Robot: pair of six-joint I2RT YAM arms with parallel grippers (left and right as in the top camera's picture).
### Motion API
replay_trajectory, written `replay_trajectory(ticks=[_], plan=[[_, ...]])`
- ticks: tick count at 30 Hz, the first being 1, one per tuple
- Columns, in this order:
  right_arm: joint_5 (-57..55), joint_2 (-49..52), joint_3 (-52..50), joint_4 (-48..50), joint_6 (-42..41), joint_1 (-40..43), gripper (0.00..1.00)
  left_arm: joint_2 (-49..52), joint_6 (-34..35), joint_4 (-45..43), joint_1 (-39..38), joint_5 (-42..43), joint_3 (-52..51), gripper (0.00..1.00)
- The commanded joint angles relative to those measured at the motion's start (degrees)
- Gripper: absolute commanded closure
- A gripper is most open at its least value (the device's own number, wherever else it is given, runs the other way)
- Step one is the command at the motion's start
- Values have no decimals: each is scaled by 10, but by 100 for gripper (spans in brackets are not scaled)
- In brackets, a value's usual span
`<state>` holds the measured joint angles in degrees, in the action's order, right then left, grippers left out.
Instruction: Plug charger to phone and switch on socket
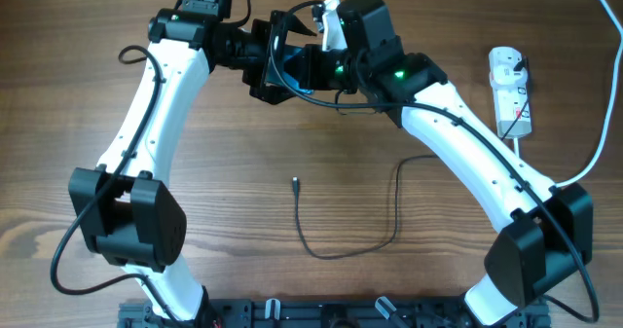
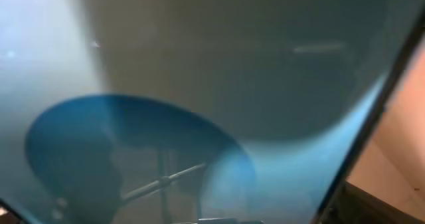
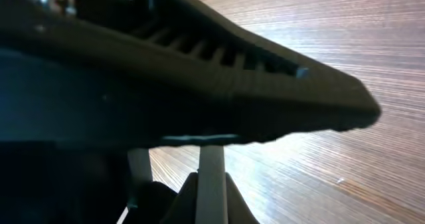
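Phone (image 2: 166, 117) fills the left wrist view, its teal screen nearly on the lens. Right wrist: a dark blur over the table (image 3: 345, 44). Overhead: left gripper (image 1: 275, 70) and right gripper (image 1: 316, 70) meet far centre at the phone; at least one is clamped on it, which I cannot tell. Socket (image 1: 508, 90) far right. Charger (image 1: 396, 206) lies mid-table, likely limp and light; pinch behind its stiff tip (image 1: 294, 182).
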<state>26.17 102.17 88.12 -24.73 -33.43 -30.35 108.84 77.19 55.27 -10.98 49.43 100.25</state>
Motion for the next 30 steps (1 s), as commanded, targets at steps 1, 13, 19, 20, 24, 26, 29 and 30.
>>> replay_trajectory(ticks=[1,13,19,20,24,26,29,30], plan=[[17,6,6,4,-11,0,96,-12,-4,-1,0,10,10,0],[125,3,7,-37,-53,146,96,-12,-447,-39,41,-105,10,4],[136,3,7,-8,-507,143,96,-12,-467,-86,40,-78,10,3],[122,3,7,3,-514,134,96,-12,-462,-96,40,-64,10,5],[39,3,7,13,-555,88,96,-12,-350,-123,40,-60,10,12],[-1,3,7,28,-562,67,96,-12,-299,-124,40,-60,10,23],[-69,3,7,70,-568,34,96,-12,-213,-121,40,-59,10,36],[-100,3,7,82,-567,23,96,-12,-198,-120,40,-55,10,37]])
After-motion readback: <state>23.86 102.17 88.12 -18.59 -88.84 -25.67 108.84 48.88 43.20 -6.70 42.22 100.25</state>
